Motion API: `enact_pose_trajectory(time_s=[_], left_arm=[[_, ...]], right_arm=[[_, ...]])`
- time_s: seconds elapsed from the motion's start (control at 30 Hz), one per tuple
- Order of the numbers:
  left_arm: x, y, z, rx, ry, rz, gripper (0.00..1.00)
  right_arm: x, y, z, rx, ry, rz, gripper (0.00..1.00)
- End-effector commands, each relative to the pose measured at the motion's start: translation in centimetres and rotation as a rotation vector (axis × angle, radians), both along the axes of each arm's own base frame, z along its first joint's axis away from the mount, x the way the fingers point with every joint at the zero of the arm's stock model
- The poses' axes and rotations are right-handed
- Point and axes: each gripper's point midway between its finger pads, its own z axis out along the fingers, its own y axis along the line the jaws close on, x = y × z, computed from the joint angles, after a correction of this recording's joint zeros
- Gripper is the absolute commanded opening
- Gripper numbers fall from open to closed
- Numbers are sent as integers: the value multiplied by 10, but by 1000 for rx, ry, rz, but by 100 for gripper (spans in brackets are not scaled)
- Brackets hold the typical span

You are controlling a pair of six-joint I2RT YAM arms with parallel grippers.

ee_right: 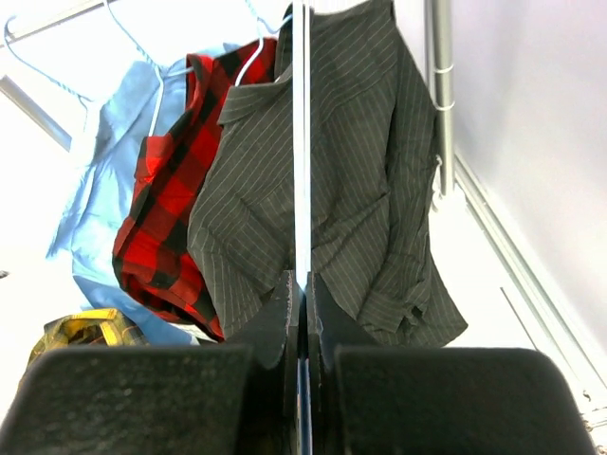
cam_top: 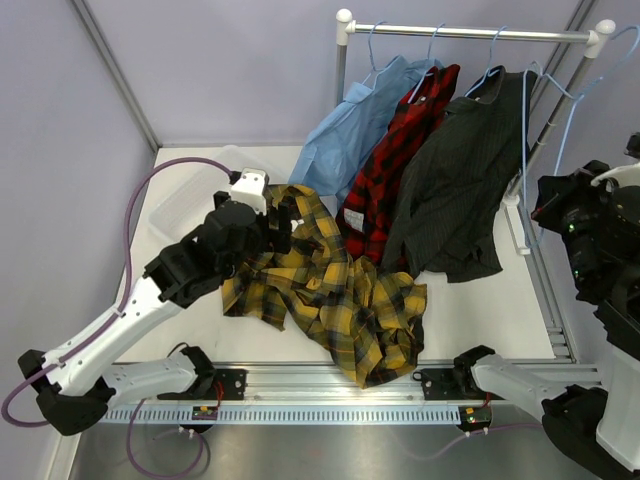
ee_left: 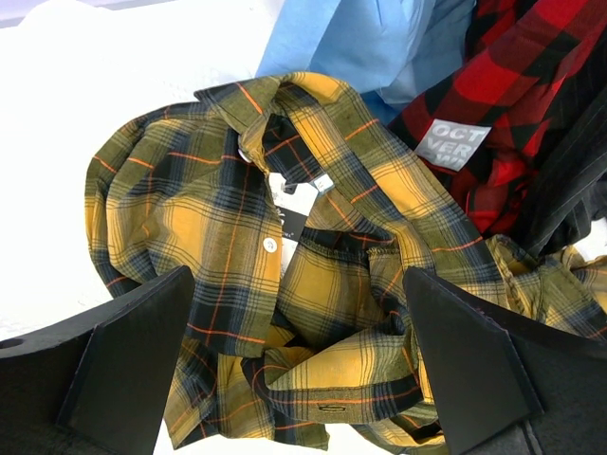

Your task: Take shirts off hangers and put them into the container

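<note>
Wide-spread and holding nothing, my left pincer (ee_left: pixel 299 332) hangs over the yellow-and-black plaid shirt (ee_left: pixel 218 218), its two black fingers (ee_left: pixel 133 351) over the cloth near the collar; I cannot tell whether they touch it. That shirt lies off any hanger, crumpled on the white table (cam_top: pixel 480 300), spreading from under my left arm towards the near edge in the middle. It is not in the container (cam_top: pixel 180 205), which sits at the far left of the table, near the shirt and partly hidden behind my left arm. My right pincer (ee_right: pixel 302 284), over on the right, is clamped tight on the thin pale wire of an empty hanger (ee_right: pixel 302 142), which runs straight up from between the jaws. Three shirts hang from the rail (cam_top: pixel 470 33) at the far side: the light blue shirt (cam_top: pixel 360 130) on the left, the red-and-black plaid shirt (cam_top: pixel 400 150) in the middle, the dark pinstriped shirt (cam_top: pixel 460 180) on the right. Each is on a pale-blue wire hanger, and their tails drape down to the table beside the yellow plaid.
</note>
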Motion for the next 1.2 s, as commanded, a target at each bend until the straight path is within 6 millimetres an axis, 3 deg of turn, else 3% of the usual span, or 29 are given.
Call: enact_pose_trajectory(time_s=[0.0,0.17,0.4,0.5,0.7,0.83,1.03,1.17], left_arm=[[5,-8,22,-46,-45,-15,99],[8,-9,22,-34,-44,-17,99],[5,-6,20,-42,-44,-13,99],[1,-2,19,-51,-44,-9,99],[-6,6,18,-81,-51,3,99],[-8,9,13,-79,-46,11,99],[-9,10,9,-71,-41,9,99],[-10,8,8,-81,-35,4,99]], right_arm=[[-4,-8,-3,-52,32,-23,0],[16,1,-31,-92,146,-29,0],[65,29,-45,-96,162,21,0],[87,28,-50,-102,177,5,0],[119,1,-48,-153,186,-99,0],[136,-15,-33,-183,150,-139,0],[163,-20,-8,-211,72,-25,0],[180,-38,-9,-178,64,16,0]])
